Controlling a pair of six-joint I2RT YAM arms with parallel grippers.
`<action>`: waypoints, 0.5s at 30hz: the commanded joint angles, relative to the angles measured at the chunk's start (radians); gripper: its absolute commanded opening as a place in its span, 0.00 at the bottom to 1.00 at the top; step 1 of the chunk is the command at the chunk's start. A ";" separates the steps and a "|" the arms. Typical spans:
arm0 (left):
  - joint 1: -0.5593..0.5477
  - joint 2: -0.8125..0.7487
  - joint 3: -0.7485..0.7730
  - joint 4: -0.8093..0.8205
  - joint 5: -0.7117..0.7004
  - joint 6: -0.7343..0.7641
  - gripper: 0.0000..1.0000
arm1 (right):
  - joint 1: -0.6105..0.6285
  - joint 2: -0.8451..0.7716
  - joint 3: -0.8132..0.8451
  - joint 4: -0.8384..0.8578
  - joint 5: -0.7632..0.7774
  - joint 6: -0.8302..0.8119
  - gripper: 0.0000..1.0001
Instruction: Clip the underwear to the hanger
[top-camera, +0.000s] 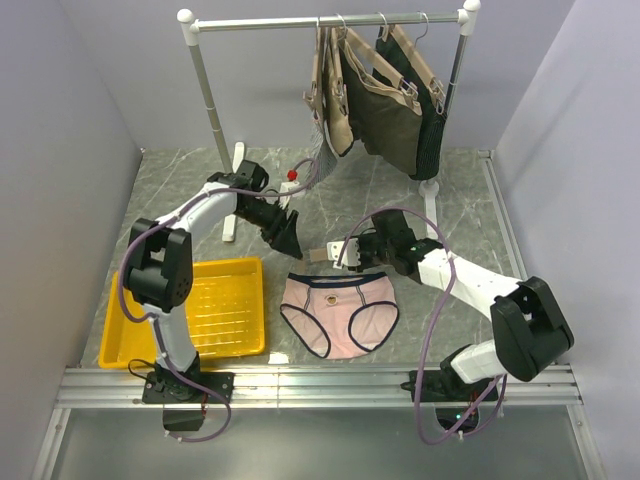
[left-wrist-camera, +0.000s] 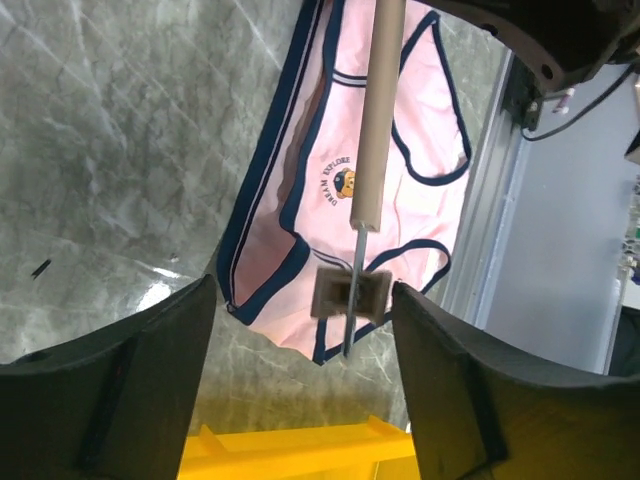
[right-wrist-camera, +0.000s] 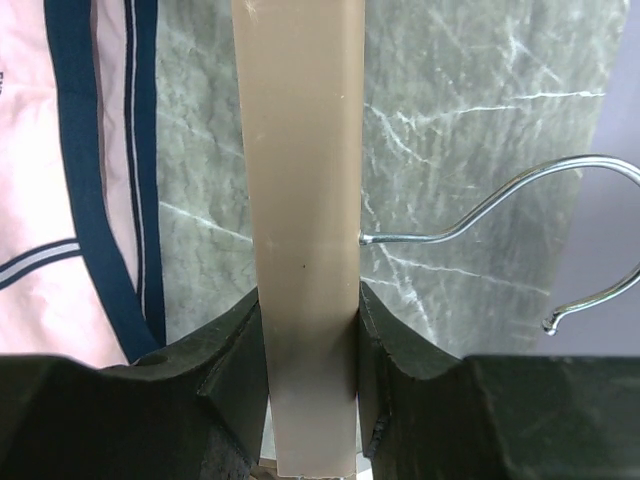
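Near edge, centre of grey marbled desk (top-camera: 470, 230): pale pink briefs with navy edging (top-camera: 338, 312) are laid flat, waistband turned to the far side, likely for clipping. Just beyond, the slim tan bar hanger with wire hook (right-wrist-camera: 305, 200) is pinched near mid-bar by the right jaws, presumably to steady it. The left jaws are held spread, the tan end clip (left-wrist-camera: 348, 293) seen between them, not yet pressed.

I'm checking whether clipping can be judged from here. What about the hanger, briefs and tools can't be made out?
Slim tan bar hanger: its second clip is hidden under the right tool in the top view and cut off by the frame edge in the right wrist view.
End clip: the left wrist view cannot show whether it touches the pale pink navy-edged briefs below.
Left tool: opening unreadable from above, too dark.
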 joint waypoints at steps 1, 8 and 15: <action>-0.007 0.031 0.071 -0.082 0.067 0.056 0.73 | 0.010 -0.036 -0.002 0.054 -0.008 -0.033 0.00; -0.007 0.060 0.095 -0.140 0.119 0.104 0.55 | 0.012 -0.025 0.010 0.052 -0.005 -0.044 0.00; -0.007 0.072 0.104 -0.196 0.144 0.152 0.32 | 0.012 -0.019 0.013 0.057 0.001 -0.043 0.00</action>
